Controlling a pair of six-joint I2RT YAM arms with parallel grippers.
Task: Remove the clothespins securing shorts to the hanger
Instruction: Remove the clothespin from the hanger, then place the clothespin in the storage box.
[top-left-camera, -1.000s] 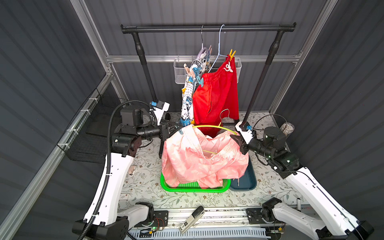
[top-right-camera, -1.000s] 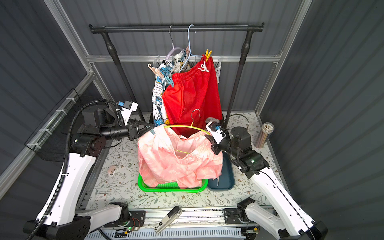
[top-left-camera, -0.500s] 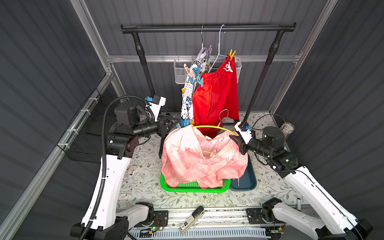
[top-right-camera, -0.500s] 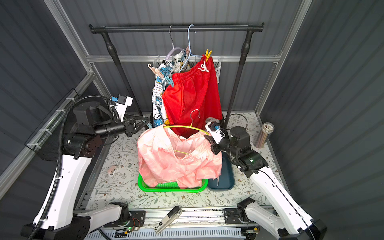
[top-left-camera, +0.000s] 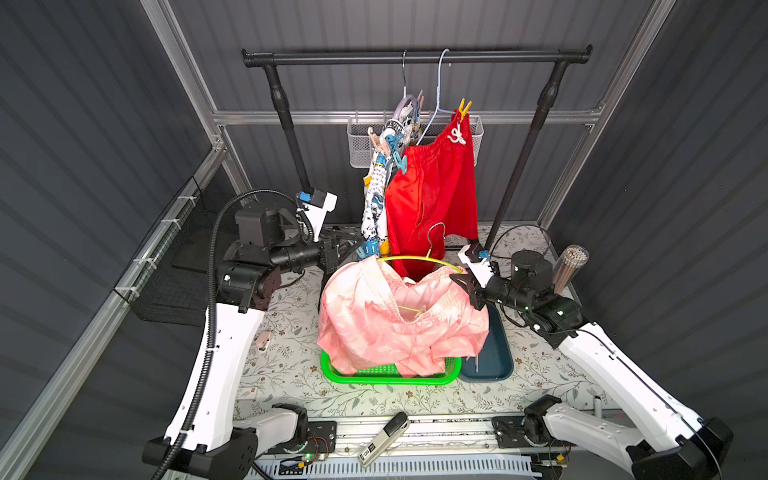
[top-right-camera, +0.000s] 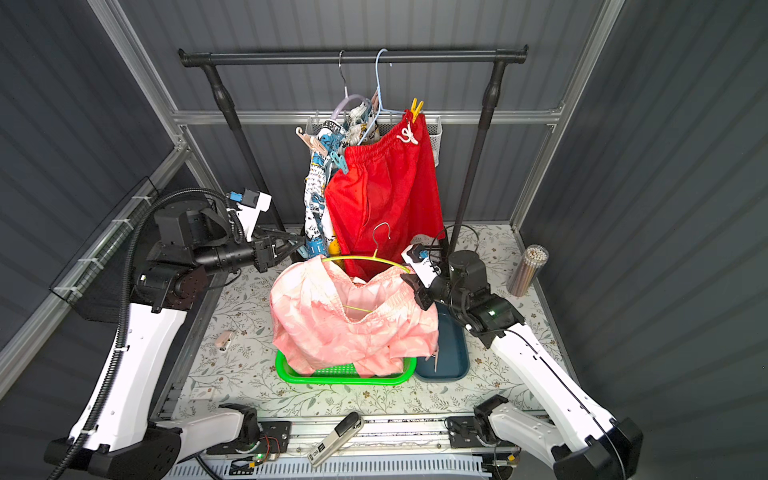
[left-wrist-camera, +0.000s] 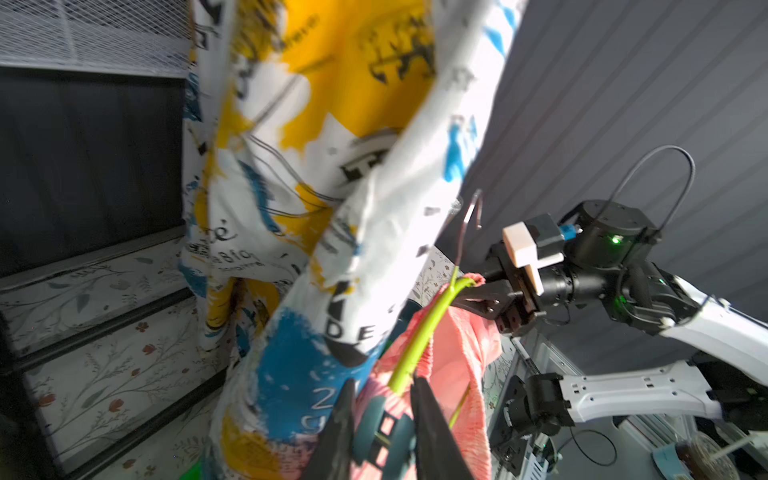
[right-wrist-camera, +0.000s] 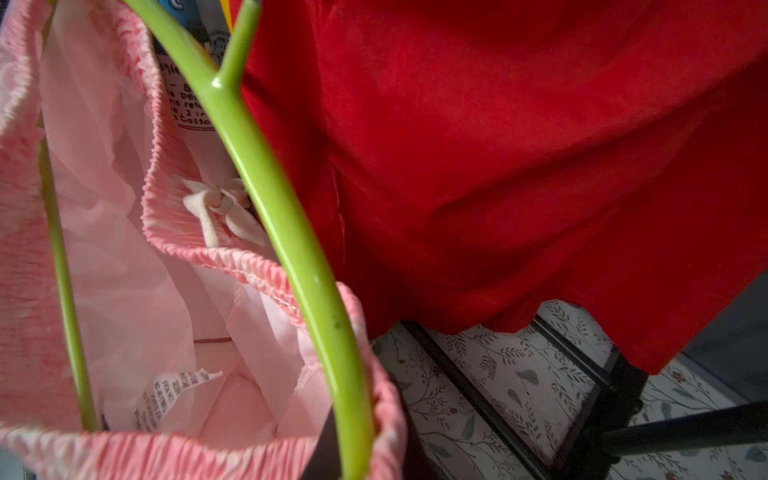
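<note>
Pink shorts (top-left-camera: 399, 324) draped over green hanger (top-left-camera: 415, 259), above basket (top-left-camera: 386, 376). Right gripper (top-left-camera: 464, 279), at 3 o'clock of shorts: clamped on hanger end and waistband. Left gripper (left-wrist-camera: 384, 386), at 10 o'clock: narrow, pinching blue clothespin (left-wrist-camera: 384, 432). Red shorts (top-left-camera: 432, 187) hung at 12 o'clock.

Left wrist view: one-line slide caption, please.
Left claw grips a teal clothespin by the green hanger; right claw holds its far end, pink shorts hanging from it.
</note>
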